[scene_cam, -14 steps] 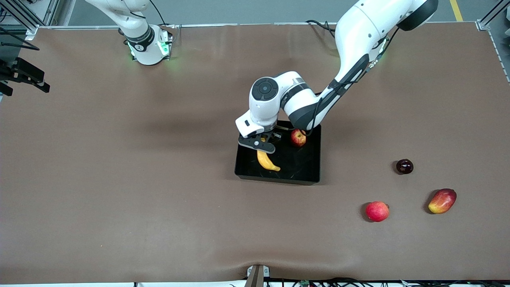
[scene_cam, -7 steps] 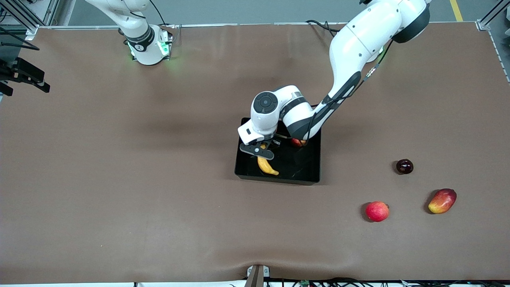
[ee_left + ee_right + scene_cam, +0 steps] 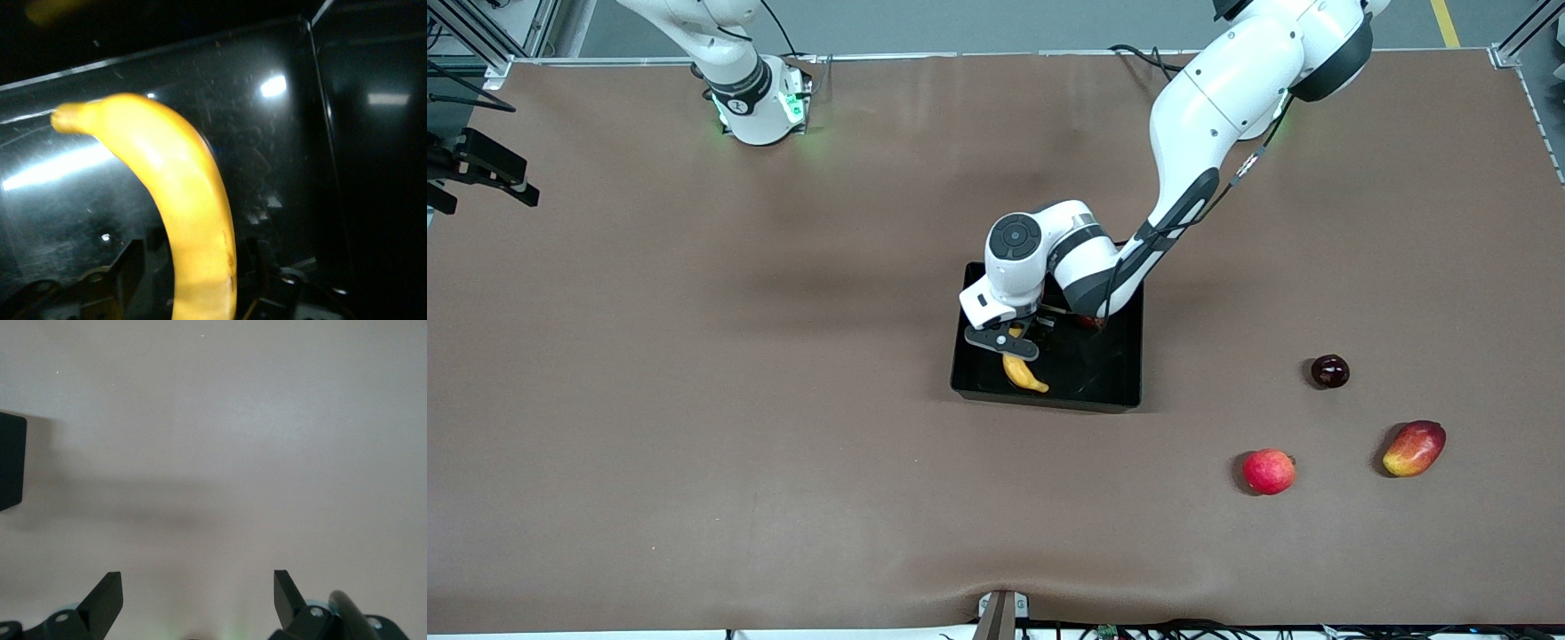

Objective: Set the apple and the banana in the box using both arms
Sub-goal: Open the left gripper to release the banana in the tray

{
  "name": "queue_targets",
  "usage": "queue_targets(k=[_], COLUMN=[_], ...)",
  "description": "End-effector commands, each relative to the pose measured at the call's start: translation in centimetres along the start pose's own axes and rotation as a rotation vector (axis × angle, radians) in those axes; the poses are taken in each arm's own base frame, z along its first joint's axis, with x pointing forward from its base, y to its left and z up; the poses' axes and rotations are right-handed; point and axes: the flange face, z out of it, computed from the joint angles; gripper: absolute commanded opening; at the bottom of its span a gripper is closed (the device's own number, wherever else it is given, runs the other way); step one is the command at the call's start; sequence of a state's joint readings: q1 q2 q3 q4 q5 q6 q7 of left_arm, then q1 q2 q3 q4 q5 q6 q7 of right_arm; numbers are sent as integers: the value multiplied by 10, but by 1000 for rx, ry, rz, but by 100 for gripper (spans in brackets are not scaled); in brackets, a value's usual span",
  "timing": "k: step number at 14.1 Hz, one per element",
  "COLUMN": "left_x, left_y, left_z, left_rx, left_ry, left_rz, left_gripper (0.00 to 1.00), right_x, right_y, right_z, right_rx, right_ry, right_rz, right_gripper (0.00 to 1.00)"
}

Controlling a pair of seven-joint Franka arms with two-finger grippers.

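My left gripper (image 3: 1014, 348) releases the long curved yellow banana (image 3: 1024, 374) into the glossy black plastic box (image 3: 1112, 395) mid-worktop; my right gripper (image 3: 198, 597) waits, fingers spread, near the worktop's edge

The left arm (image 3: 1103, 258) hides most of the apple (image 3: 1089, 320); the left claw (image 3: 1016, 345) covers the banana's (image 3: 1024, 373) upper end.

left gripper (image 3: 1017, 348) lowered banana (image 3: 1024, 374) into box (image 3: 1120, 391).
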State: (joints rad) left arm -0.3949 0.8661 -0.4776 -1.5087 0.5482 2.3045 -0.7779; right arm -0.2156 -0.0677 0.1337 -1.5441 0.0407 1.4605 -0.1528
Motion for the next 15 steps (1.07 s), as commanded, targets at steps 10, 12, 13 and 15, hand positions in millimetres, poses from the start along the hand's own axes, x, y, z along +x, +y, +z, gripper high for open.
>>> queue_targets(k=[10, 12, 13, 15], left_x=[70, 72, 71, 61], left_y=[-196, -235, -255, -296], left_z=[-261, -288, -304, -328], left_rx=[15, 24, 44, 92], left_ry=[145, 128, 121, 92], left_rz=[-384, -375, -359, -373], left_gripper=[100, 100, 100, 100], right_x=[14, 12, 11, 9], right_y=[15, 18, 24, 29], right_z=[5, 4, 4, 3], right_rx=[1, 2, 2, -3], right_ry=[39, 35, 32, 36], right_rz=[10, 16, 31, 36], right_gripper=[100, 100, 100, 100])
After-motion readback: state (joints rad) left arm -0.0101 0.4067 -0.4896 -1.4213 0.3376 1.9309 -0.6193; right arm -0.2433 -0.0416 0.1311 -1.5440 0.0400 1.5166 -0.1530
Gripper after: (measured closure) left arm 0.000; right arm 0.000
